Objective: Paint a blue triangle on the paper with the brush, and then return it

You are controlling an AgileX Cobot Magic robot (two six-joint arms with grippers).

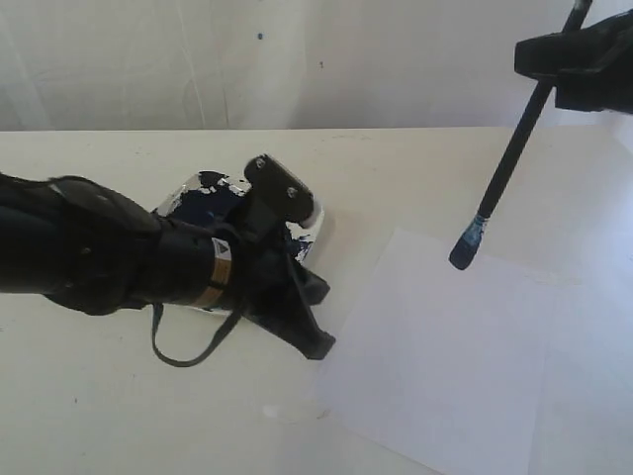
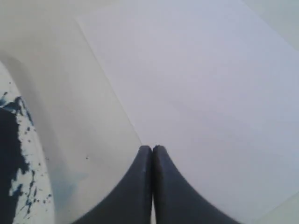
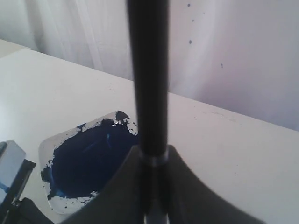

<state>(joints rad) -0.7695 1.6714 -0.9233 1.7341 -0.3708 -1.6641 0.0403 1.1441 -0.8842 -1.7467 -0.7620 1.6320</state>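
The white paper (image 1: 445,366) lies flat at the table's front right and is blank; no blue triangle shows on it. My right gripper (image 1: 550,77) hangs high at the back right, shut on the black handle of the brush (image 1: 509,168). The brush slants down, and its blue-stained tip (image 1: 463,249) hovers over the sheet's far left edge. In the right wrist view the brush (image 3: 148,70) runs up from between the right gripper (image 3: 153,156) jaws. My left gripper (image 1: 318,346) is shut and empty at the paper's left corner. In the left wrist view that gripper (image 2: 152,149) shows its fingers pressed together at the edge of the paper (image 2: 210,93).
A shallow dish with a dark navy paint pool (image 3: 88,158) sits on the cream table left of the paper. In the exterior view my left arm hides most of the dish (image 1: 203,190). A white curtain hangs behind the table's far edge.
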